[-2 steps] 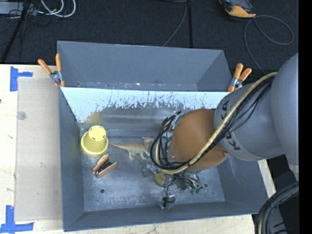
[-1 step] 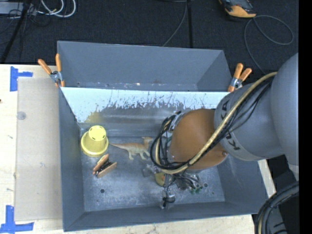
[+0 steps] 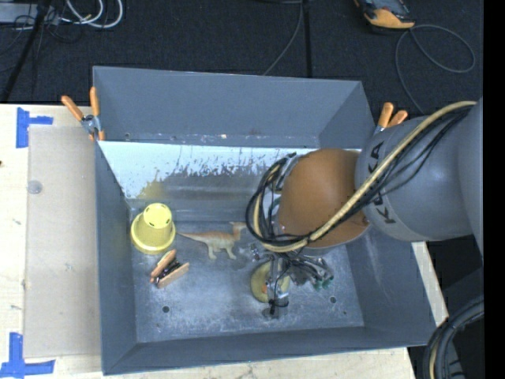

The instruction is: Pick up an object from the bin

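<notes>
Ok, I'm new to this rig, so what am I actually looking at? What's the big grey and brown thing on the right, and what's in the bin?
One camera looks down on a grey metal bin from above, slightly to one side. The big grey shape on the right is the robot arm. The brown dome with cables is its wrist cover. Below that hangs the hand, low over the bin floor near the front.

Loose in the bin are a yellow cup on the left, a clothespin in front of it, and a tan toy dinosaur in the middle. A round yellowish-green thing lies right by the hand, partly hidden. I cannot tell whether the hand holds anything.
</notes>
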You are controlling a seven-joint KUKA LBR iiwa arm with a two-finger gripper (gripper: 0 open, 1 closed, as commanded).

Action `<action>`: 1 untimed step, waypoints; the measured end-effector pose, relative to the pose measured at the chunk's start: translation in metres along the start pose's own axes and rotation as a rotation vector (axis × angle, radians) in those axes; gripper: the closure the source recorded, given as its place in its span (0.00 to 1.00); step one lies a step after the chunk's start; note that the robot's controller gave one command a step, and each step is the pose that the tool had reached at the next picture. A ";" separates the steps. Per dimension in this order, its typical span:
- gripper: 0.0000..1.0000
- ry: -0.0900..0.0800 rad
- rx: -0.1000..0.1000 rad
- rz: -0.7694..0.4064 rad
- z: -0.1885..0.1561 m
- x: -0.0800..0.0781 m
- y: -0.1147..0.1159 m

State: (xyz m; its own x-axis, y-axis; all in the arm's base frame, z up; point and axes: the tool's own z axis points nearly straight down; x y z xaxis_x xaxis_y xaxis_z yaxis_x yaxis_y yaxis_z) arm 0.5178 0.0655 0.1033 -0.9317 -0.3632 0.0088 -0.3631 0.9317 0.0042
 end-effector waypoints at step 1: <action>0.00 -0.009 0.002 -0.175 -0.038 0.000 -0.038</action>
State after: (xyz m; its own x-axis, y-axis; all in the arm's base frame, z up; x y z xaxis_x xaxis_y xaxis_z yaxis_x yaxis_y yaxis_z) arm 0.5319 0.0298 0.1409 -0.8541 -0.5201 -0.0005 -0.5201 0.8541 0.0028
